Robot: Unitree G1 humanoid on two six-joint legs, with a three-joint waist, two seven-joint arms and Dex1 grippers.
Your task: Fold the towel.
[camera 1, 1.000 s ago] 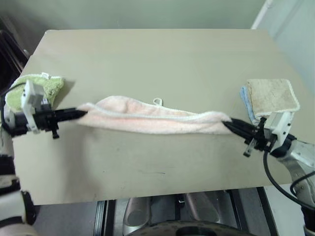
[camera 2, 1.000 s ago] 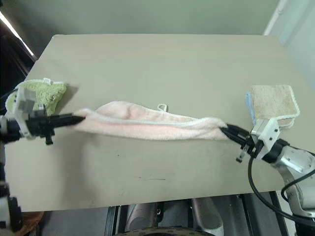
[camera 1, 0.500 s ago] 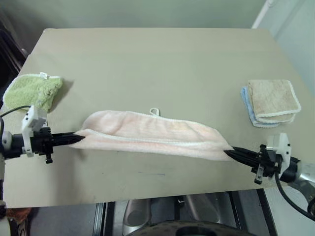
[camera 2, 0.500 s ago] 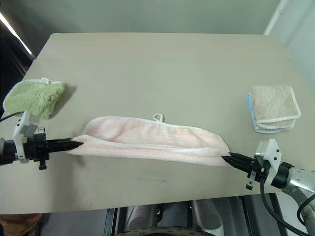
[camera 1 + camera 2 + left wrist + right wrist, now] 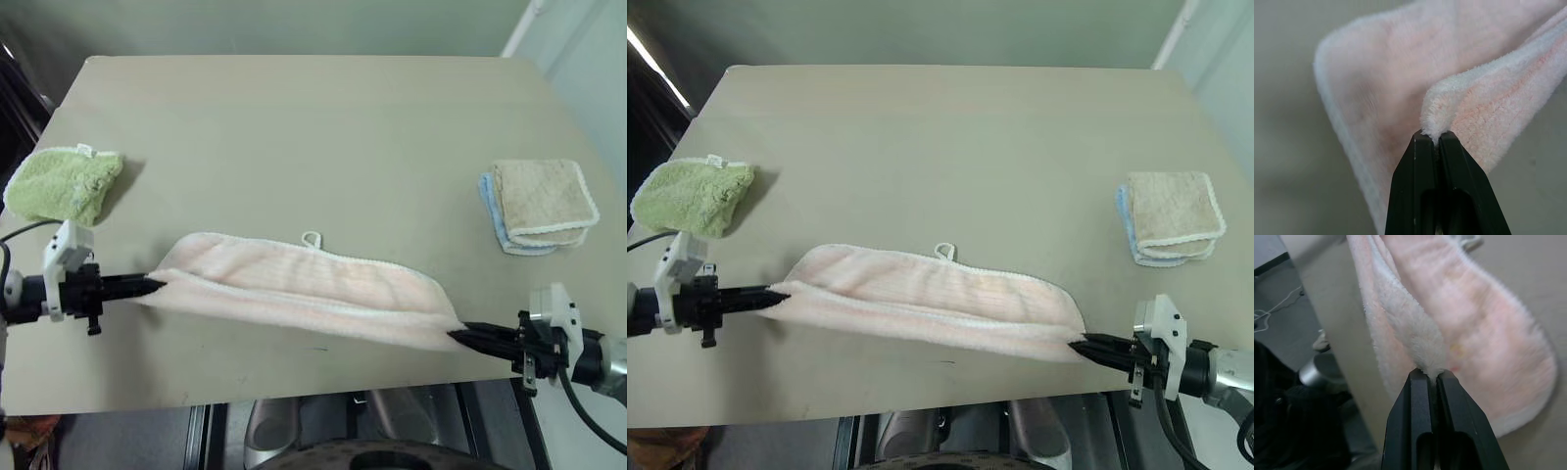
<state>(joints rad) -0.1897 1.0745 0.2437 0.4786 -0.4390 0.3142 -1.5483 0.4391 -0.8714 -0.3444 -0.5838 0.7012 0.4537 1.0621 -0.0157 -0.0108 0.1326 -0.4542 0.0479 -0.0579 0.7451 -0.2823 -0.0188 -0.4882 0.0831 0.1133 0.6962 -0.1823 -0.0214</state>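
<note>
The pale pink towel [image 5: 304,289] stretches across the near part of the table, doubled lengthwise, with its small white loop [image 5: 312,238] on the far long edge. My left gripper [image 5: 157,285] is shut on the towel's left end [image 5: 1437,125]. At the other end, near the table's front right corner, my right gripper [image 5: 458,337] is shut on the towel's right end [image 5: 1427,357]. The cloth hangs between the two grippers, its far layer resting on the tabletop.
A fluffy lime-green towel [image 5: 61,182] lies at the table's left edge. A beige square cloth [image 5: 542,200] sits on a light-blue one at the right edge. The table's front edge [image 5: 294,394] runs just below the towel.
Both grippers have drawn the towel's ends back toward the table's front edge and lower, the right one more. The towel now lies nearer the front, its far layer spread wider.
</note>
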